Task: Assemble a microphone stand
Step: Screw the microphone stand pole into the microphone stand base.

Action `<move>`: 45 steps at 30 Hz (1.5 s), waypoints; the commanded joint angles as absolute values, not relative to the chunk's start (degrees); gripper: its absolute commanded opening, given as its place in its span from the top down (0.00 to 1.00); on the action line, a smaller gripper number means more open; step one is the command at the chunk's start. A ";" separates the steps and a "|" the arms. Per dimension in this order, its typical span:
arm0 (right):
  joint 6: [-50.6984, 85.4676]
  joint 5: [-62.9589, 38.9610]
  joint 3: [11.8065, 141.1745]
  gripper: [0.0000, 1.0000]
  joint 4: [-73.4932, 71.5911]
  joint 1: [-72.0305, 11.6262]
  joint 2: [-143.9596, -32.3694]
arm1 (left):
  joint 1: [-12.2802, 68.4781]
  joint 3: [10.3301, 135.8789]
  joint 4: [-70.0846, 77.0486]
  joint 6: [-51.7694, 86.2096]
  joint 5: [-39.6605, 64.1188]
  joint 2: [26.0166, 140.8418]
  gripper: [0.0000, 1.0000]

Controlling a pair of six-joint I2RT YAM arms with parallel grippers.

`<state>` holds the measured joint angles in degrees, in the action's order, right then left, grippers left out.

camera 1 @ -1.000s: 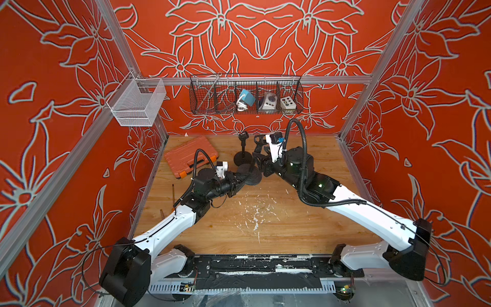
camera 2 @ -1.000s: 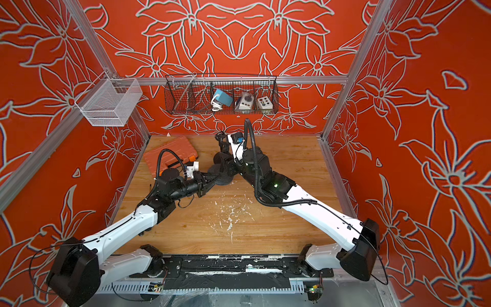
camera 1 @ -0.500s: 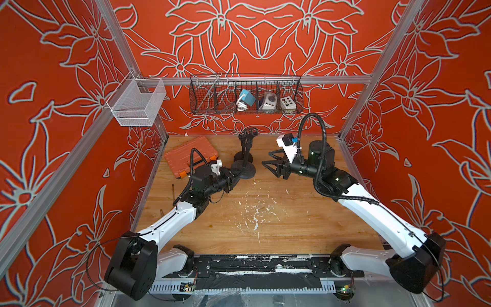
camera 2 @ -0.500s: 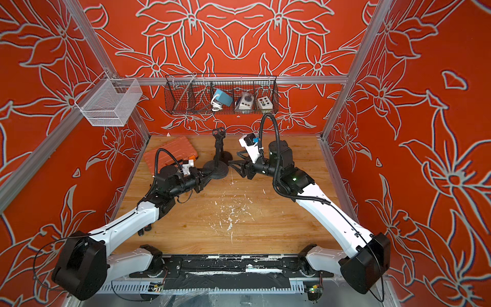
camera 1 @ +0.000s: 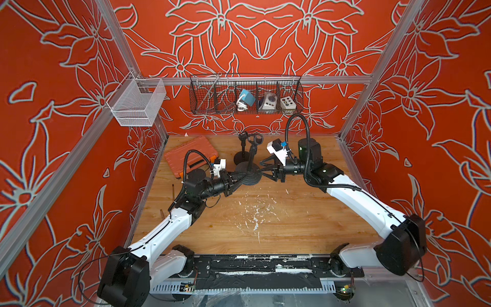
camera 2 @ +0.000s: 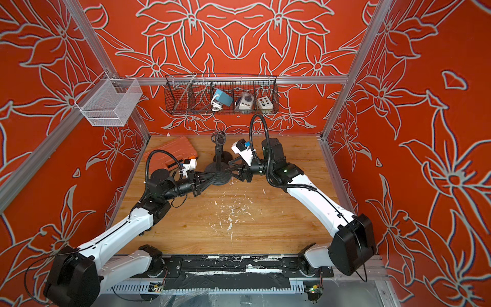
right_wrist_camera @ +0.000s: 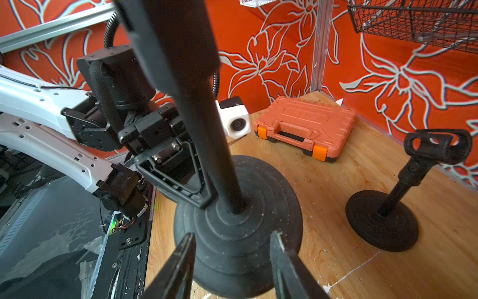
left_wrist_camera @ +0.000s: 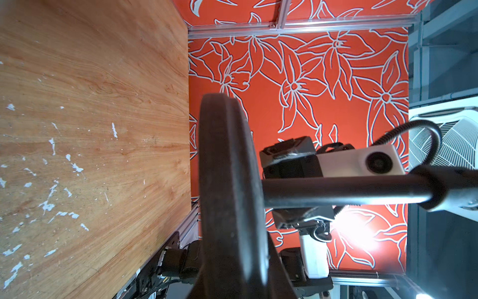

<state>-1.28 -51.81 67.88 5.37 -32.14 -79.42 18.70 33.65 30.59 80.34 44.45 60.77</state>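
As both top views show, the microphone stand [camera 1: 252, 156] is upright toward the back of the bench [camera 1: 279, 220], a second stand [camera 1: 240, 160] just behind it. The left hand [camera 1: 244, 176] is closed on the rim of its round base [camera 1: 252, 181]; the right hand [camera 1: 262, 167] faces it from the opposite side. From the left wrist, the dull black base is edge-on and the slim pole [left_wrist_camera: 336, 190] runs from its centre to a thicker collar [left_wrist_camera: 455, 190]. From the right wrist, the right hand's fingers [right_wrist_camera: 181, 261] stand apart over the base's near edge, gripping nothing. With the pole seemingly seated, tightening looks to be the step; next, that hand should reach in and close low on the pole while the base is held against turning.
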 commanded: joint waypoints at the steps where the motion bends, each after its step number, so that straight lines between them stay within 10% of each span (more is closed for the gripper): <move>1: -4.54 -57.96 69.43 0.53 2.07 -31.86 -80.22 | 18.44 34.50 38.72 79.73 47.34 60.04 1.00; 24: 4.56 -55.82 63.84 0.75 -21.15 -34.30 -84.59 | 18.41 36.65 38.76 82.60 49.57 64.42 1.00; 30: 6.64 -51.07 59.62 1.00 -23.53 -34.88 -82.57 | 18.46 37.26 38.16 82.01 49.23 64.16 1.00; 40: 14.86 13.29 57.39 1.00 -7.45 -50.66 -76.31 | 18.24 39.10 40.17 81.87 48.34 65.39 1.00; 45: 17.21 20.28 56.60 1.00 -6.45 -53.03 -75.94 | 18.16 39.38 37.88 81.12 47.44 64.71 1.00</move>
